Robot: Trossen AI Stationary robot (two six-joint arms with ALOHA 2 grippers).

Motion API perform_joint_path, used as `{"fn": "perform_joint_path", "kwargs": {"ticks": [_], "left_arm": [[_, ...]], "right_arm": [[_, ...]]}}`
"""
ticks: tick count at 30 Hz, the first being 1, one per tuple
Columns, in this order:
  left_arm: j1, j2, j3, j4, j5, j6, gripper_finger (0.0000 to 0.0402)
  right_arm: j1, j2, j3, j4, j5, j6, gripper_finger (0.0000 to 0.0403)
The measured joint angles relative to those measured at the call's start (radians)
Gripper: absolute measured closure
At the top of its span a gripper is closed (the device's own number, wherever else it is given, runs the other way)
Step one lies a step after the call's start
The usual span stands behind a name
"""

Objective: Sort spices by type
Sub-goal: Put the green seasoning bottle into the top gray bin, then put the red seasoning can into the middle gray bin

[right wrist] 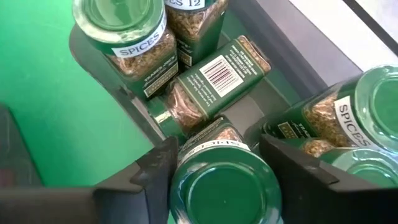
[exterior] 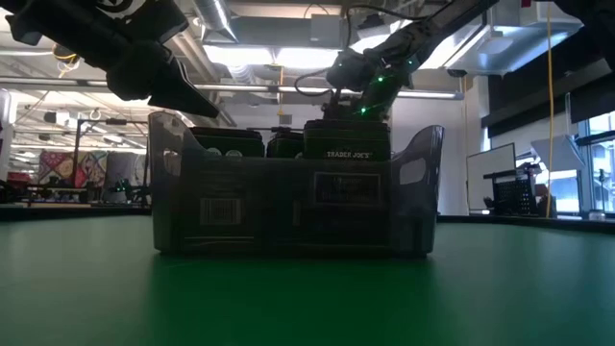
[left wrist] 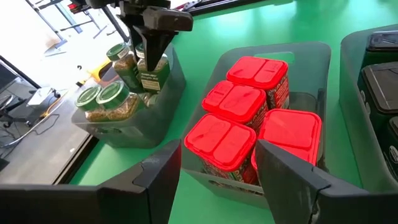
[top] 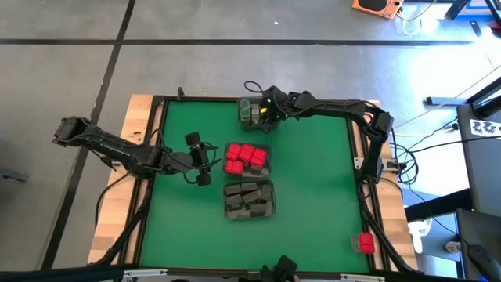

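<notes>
The left claw (top: 205, 160) is hovering with its fingers apart and nothing between them, just beside the clear tray (top: 268, 166) of red boxes (top: 246, 157), which sit packed together right ahead of it; the tray of dark blocks (top: 249, 199) is lying just past that on the table (top: 313, 196). Further right, the right claw (top: 261, 112) is reaching down into the tray of green-lidded jars (top: 249, 111), and its fingers are opening around one upright jar (right wrist: 225, 177). Directly under and around that claw, other jars are standing upright while one jar (right wrist: 208, 84) is lying on its side, close against that one. One red box (top: 365, 243) is sitting well apart from both claws, at the right edge of the green mat, so it is still unsorted. The main risk is crowding: as the jar is let go, it may land on the tipped jar and topple, or the opening fingers may knock the neighbours. The smooth glass could also slip if a grip is off-centre. The stray box may be a long reach for either arm.
</notes>
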Motion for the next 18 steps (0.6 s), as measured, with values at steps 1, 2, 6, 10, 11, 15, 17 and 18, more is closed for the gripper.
{"fn": "perform_joint_path", "kwargs": {"ticks": [1,2,6,10,11,15,17,18], "left_arm": [[0.000,0.000,0.000,0.000,0.000,-0.001,0.0199],[0.000,0.000,0.000,0.000,0.000,-0.003,0.0199],[0.000,0.000,0.000,0.000,0.000,-0.005,0.0199],[0.000,0.000,0.000,0.000,0.000,-0.015,0.0199],[0.000,0.000,0.000,0.000,0.001,-0.026,0.0199],[0.000,0.003,0.000,-0.009,0.082,-0.076,0.0199],[-0.003,0.012,0.000,-0.001,0.135,-0.101,0.0199],[-0.008,0.018,0.000,0.005,0.154,-0.117,0.0199]], "right_arm": [[0.001,0.000,0.000,0.001,0.001,-0.004,0.0183],[0.002,0.000,0.000,0.002,0.002,-0.011,0.0172],[0.002,0.000,0.000,0.008,0.002,-0.020,0.0121],[0.010,-0.031,0.045,-0.071,-0.002,-0.076,0.0084],[0.016,-0.052,0.061,-0.105,-0.009,-0.096,0.0078],[0.081,-0.141,0.110,-0.267,-0.015,-0.127,0.0064],[0.137,-0.188,0.110,-0.341,-0.044,-0.127,0.0062],[0.164,-0.212,0.109,-0.372,-0.063,-0.123,0.0062]]}}
